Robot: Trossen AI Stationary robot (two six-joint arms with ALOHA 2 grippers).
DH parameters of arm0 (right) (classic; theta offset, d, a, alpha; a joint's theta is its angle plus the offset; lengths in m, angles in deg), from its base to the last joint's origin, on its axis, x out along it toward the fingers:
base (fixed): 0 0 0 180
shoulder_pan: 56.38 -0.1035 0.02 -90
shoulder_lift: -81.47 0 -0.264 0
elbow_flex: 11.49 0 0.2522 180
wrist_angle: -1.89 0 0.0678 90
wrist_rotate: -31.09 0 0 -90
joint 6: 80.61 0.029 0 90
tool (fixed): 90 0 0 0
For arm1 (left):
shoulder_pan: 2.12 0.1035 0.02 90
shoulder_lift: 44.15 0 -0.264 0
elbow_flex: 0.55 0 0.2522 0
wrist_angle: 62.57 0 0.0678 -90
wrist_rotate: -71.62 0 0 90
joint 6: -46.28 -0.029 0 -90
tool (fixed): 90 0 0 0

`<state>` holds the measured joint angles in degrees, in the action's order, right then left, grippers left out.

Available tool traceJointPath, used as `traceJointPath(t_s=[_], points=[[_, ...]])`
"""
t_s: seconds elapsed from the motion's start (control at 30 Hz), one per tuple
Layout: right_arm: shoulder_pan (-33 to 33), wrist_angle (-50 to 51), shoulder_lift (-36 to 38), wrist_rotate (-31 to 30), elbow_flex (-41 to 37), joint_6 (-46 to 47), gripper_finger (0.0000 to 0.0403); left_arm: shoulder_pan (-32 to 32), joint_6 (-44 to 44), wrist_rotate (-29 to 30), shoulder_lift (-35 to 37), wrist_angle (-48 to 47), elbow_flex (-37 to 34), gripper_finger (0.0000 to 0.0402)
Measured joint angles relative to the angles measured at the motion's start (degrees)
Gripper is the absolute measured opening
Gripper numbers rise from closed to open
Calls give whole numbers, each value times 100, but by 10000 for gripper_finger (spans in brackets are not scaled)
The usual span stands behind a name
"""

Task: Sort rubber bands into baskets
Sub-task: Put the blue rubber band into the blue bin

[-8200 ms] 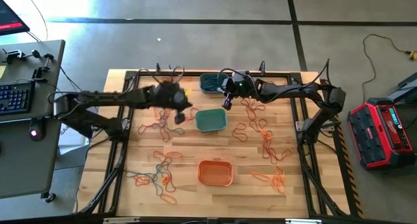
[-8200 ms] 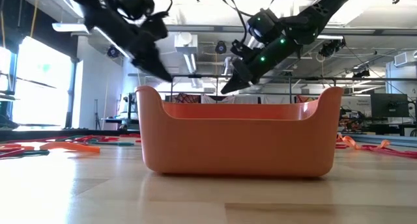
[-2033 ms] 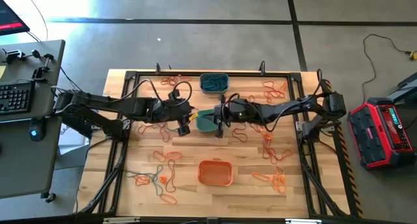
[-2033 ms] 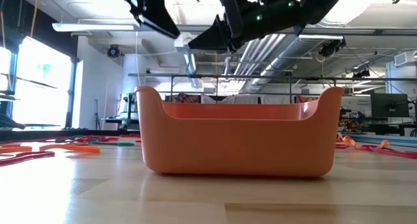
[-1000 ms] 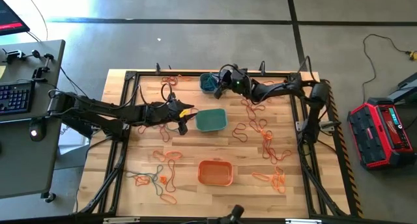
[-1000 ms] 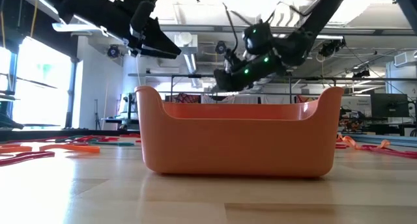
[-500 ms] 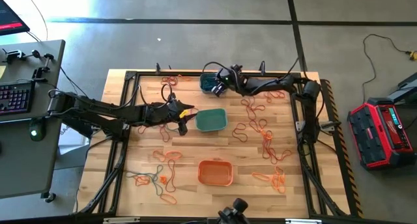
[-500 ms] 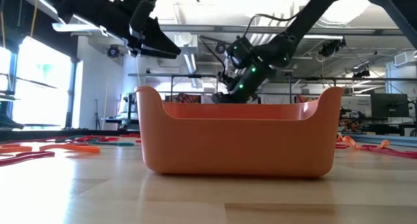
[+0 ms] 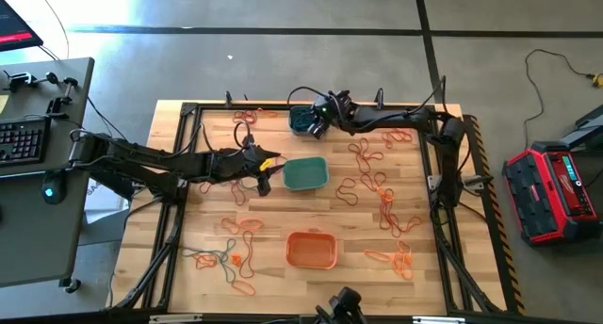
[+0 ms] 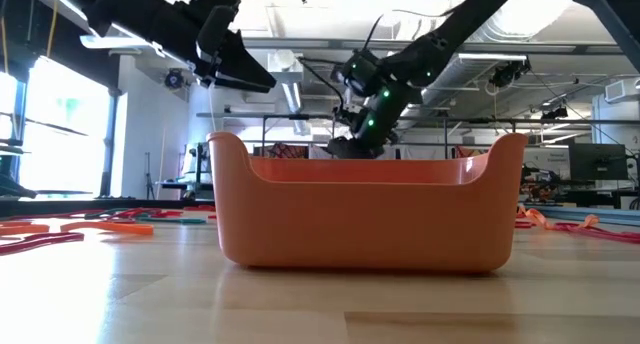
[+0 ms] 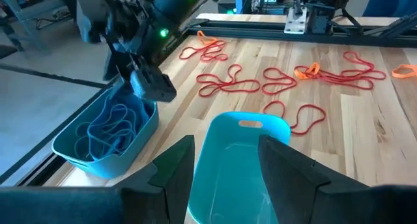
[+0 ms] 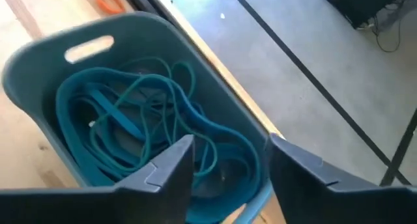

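The grey-blue basket (image 9: 303, 120) stands at the table's far edge and holds a tangle of blue-teal rubber bands (image 12: 130, 113). My right gripper (image 12: 225, 178) hangs open just above it, tipped down, with nothing between its fingers. The teal-green basket (image 9: 304, 173) stands mid-table. My left gripper (image 11: 225, 172) waits open and raised at that basket's left side. The orange basket (image 9: 311, 250) sits nearer the front edge. Red rubber bands (image 9: 363, 154), orange ones (image 9: 386, 206) and a mixed clump (image 9: 226, 258) lie loose on the wood.
A black metal frame (image 9: 184, 107) runs around the table's edges. More red bands (image 9: 247, 115) lie at the far edge, left of the grey-blue basket. In the low view the orange basket (image 10: 365, 209) fills the foreground and hides the table behind it.
My right gripper has stayed over the grey-blue basket and tipped steeply downward toward it, while the arm behind it has stretched out along the table's far edge.
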<state>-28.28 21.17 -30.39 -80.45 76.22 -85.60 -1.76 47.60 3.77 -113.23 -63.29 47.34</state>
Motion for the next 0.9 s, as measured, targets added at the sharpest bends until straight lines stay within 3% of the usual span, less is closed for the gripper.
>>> traceJointPath(t_s=[0.1,0.17,0.37,0.5,0.67,0.8,0.9], points=[[4,66,171,384,-55,-84,182,0,-4,-5,0,-107,-2,161],[3,214,257,886,-60,-77,160,0,-7,-4,0,-258,-2,161],[-58,204,339,1563,-64,4,18,0,53,-31,-2,-585,-2,161],[-246,18,339,1604,-69,45,17,-21,52,-48,-2,-989,19,161],[-559,-491,343,1607,-168,20,4,-171,45,-52,-2,-2278,392,161],[-716,-1521,545,1605,-853,209,1,-437,158,-89,-2,-3304,714,161],[-825,-2156,864,1597,-1558,455,1,-654,412,-472,-1,-3957,896,161]])
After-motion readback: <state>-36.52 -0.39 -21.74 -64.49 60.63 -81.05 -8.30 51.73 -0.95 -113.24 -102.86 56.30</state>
